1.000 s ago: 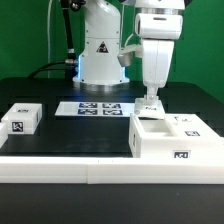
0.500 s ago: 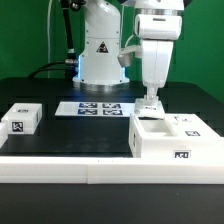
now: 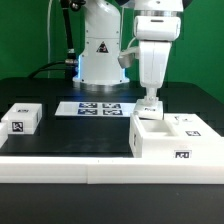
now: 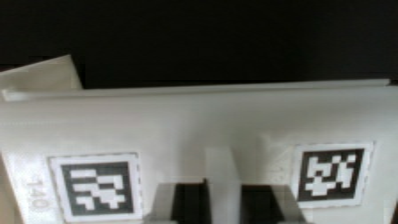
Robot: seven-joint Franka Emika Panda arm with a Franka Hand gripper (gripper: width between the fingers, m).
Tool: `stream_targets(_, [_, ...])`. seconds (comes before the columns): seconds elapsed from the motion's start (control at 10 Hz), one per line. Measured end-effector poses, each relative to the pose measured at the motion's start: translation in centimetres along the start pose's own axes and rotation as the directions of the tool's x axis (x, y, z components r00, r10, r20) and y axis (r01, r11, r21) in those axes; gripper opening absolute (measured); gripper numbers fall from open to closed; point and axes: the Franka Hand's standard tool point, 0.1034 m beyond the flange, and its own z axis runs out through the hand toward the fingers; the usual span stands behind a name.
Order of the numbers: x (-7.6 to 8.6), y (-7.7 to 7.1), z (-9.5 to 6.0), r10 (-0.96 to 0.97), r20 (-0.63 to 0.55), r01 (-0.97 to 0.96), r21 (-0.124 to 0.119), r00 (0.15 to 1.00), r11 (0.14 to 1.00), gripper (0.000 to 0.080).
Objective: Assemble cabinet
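The cabinet [image 3: 172, 146], a white box with an open compartment and black-and-white tags, stands at the exterior view's right on the black table. My gripper [image 3: 150, 106] points straight down at the cabinet's far rim. In the wrist view the cabinet's white face [image 4: 196, 125] with two tags fills the picture. My gripper [image 4: 226, 207] has its two dark fingers [image 4: 191, 205] close on either side of a thin white ridge of the cabinet. A small white tagged panel part [image 3: 22, 119] lies at the exterior view's left, far from the gripper.
The marker board [image 3: 98, 108] lies flat in front of the white robot base [image 3: 100, 55]. A long white ledge [image 3: 90, 172] runs along the table's near edge. Black table [image 3: 75, 135] lies between the small part and the cabinet.
The arm's upper part has shifted very slightly. The fingertips, the cabinet and the small part stay where they were.
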Motion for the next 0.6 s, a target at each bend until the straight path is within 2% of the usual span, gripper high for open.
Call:
stream_targets(0.2, [-0.09,-0.22,0.15,-0.001,-0.002,0.001,0.000,1.000,1.000,0.0068])
stream_targets(0.6, [-0.44,0.26,0.01,-0.074,-0.003,0.074,-0.005,0.997,0.997,0.0068])
